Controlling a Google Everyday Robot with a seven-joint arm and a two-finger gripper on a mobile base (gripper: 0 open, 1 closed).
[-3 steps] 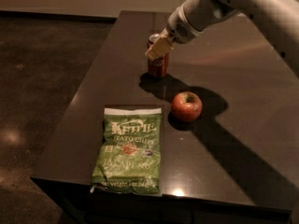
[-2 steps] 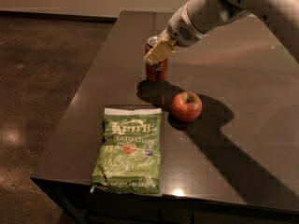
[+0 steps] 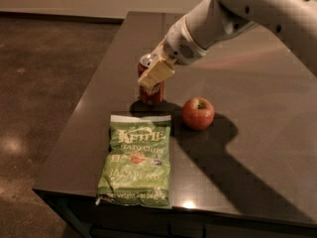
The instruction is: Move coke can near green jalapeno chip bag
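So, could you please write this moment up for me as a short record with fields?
gripper: at the coke can, one finger across its front, closed on it
coke can: upright, just beyond the top edge of the green jalapeno chip bag; whether it rests on the table cannot be told
green jalapeno chip bag: lying flat, label up, near the table's front edge
apple: right of the can, touching neither can nor bag
table: dark, glossy top
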